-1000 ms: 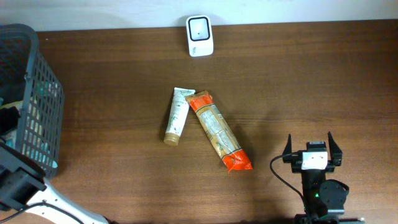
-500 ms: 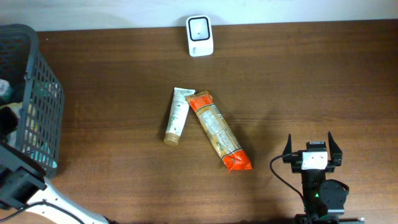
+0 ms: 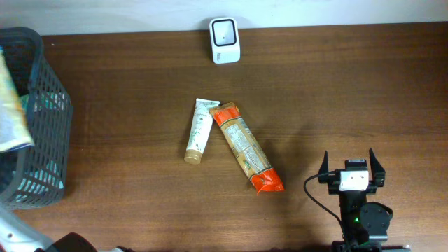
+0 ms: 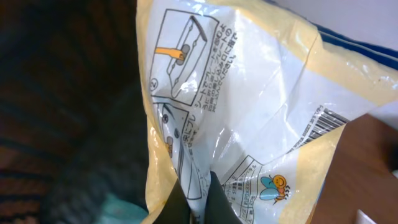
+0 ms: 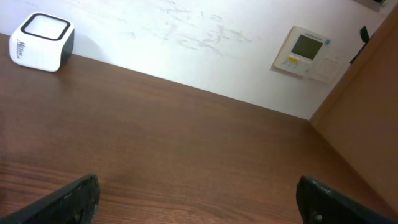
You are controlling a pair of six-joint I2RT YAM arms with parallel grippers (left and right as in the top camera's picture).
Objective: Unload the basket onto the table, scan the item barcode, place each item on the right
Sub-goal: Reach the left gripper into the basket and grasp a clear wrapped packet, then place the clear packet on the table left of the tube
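Over the left-edge basket (image 3: 50, 143) your left claw (image 4: 198, 198) clamps a yellow packet (image 4: 242, 93); right claw (image 3: 352, 170) gapes; tube (image 3: 199, 130) and pouch (image 3: 246, 147) lie mid-table.

Overhead evenly lit, sharp; left wrist dim w/ glare on wrapper (image 4: 261, 118), bg blurred.

I see a brown wooden table (image 3: 350, 84). On my left side stands a dark grey basket (image 3: 49, 119) full of holes. Something blue-green shows through them, but I cannot tell what it is. In the middle of the table lies a white tube (image 3: 199, 129) with a tan cap. Beside it lies a long orange packet (image 3: 246, 148), slanted. Their far ends touch, like a letter V. Behind the table is a white wall (image 5: 186, 37) with a little screen panel (image 5: 306, 53) on it.
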